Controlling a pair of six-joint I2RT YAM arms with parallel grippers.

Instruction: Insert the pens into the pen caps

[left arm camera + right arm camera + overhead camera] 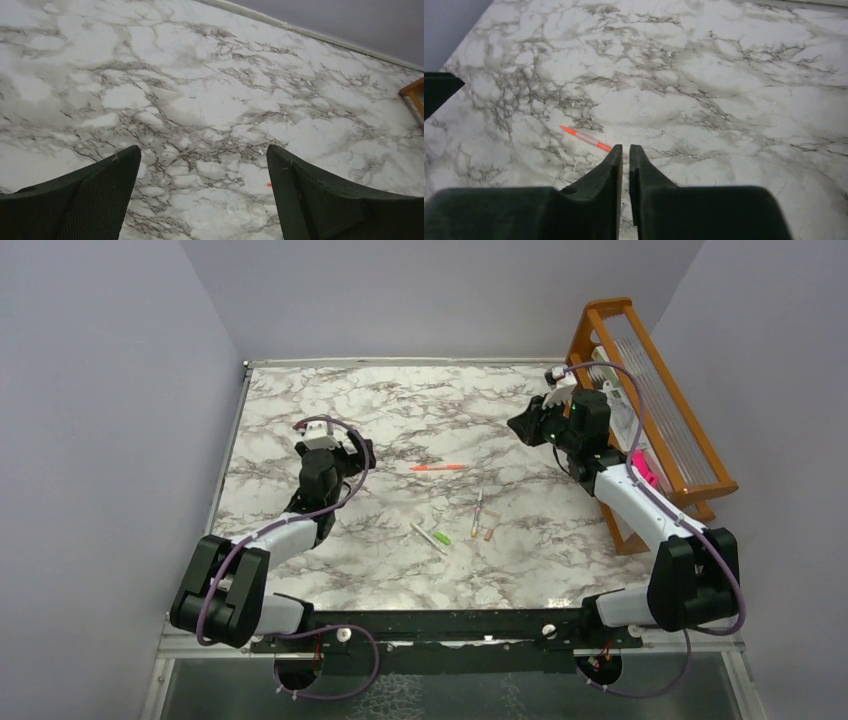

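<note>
An orange-red pen lies mid-table; the right wrist view shows it just left of my fingertips, lower down on the marble. Two whitish pens lie nearer the front, with a green cap beside one and a tan cap beside the other. My left gripper hangs wide open over bare marble, left of the pens. My right gripper hovers at the back right, its jaws almost together with only a slit and nothing between them.
An orange wooden rack stands along the right edge, behind my right arm, with a pink item in it; its corner shows in the left wrist view. Grey walls enclose the table on the left, back and right.
</note>
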